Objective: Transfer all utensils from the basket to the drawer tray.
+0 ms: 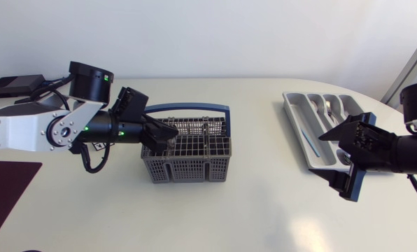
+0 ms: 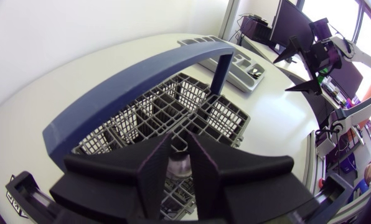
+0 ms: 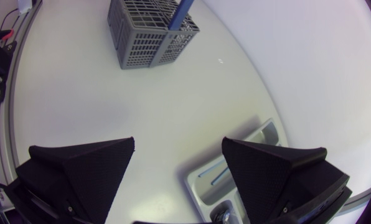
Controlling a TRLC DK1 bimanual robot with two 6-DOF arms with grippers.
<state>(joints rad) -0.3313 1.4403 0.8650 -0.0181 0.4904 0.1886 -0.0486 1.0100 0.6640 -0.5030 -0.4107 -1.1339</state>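
The grey wire basket (image 1: 187, 159) with its blue handle (image 1: 187, 108) stands mid-table. My left gripper (image 1: 159, 140) reaches down into its left compartments. In the left wrist view its fingers (image 2: 154, 171) press from both sides on the silver end of a utensil (image 2: 179, 165) standing in the basket (image 2: 173, 106); the rest of the utensil is hidden. The grey drawer tray (image 1: 308, 133) lies at the right with some cutlery (image 1: 327, 106) in its far compartments. My right gripper (image 1: 345, 159) hangs open and empty over the tray's near end (image 3: 235, 180).
A dark maroon mat (image 1: 5, 189) lies at the front left corner. A black device (image 1: 12, 85) sits at the back left. From the right wrist, the basket (image 3: 151, 31) is seen far ahead across bare white table.
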